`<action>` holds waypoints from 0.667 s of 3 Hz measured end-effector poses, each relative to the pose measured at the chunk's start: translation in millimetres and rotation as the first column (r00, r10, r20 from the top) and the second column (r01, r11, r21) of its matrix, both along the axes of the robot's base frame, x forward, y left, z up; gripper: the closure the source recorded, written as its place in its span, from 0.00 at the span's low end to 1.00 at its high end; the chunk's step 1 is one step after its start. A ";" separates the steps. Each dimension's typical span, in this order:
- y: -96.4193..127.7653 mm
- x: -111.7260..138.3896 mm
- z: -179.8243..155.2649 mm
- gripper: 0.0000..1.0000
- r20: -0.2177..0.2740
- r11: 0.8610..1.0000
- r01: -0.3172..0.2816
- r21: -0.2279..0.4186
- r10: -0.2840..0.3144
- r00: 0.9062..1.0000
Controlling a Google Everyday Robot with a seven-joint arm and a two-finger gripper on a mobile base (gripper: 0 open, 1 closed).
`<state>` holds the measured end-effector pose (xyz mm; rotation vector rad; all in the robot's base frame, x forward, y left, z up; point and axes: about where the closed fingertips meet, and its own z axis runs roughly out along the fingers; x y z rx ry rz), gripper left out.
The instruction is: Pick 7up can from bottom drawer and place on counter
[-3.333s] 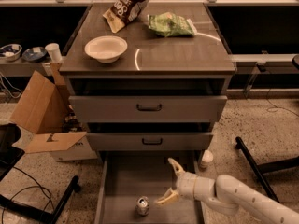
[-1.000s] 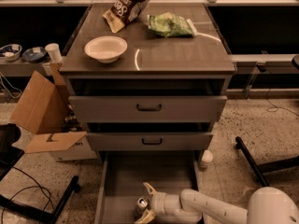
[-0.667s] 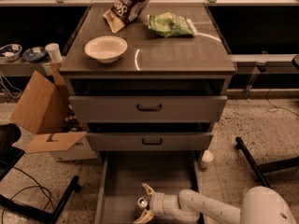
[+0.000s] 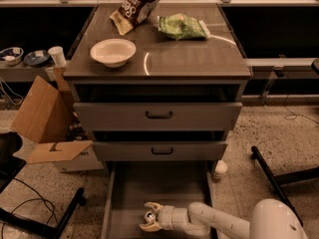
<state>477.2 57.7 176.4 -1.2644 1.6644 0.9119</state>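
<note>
The 7up can (image 4: 148,216) stands in the open bottom drawer (image 4: 129,188), near its front, with its shiny silver top showing. My gripper (image 4: 150,216) reaches in from the right on a white arm, with one finger (image 4: 154,206) behind the can and the other (image 4: 148,227) in front of it. The fingers lie close around the can. The counter (image 4: 189,59) is the glossy top of the grey cabinet above.
On the counter are a white bowl (image 4: 113,52), a brown snack bag (image 4: 137,5) and a green snack bag (image 4: 182,26). Two drawers with black handles (image 4: 159,115) sit above. A cardboard box (image 4: 47,123) stands left; a small white bottle (image 4: 220,169) and black chair legs (image 4: 271,173) stand right.
The gripper moved left and down across the drawer to the can, and its fingers now bracket it. The can has stayed in place.
</note>
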 end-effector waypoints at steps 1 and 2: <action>0.0 0.0 0.0 0.74 0.000 1.000 0.000 0.000 0.000 1.000; -0.5 -11.5 23.2 0.97 0.011 1.000 -0.010 0.018 0.010 1.000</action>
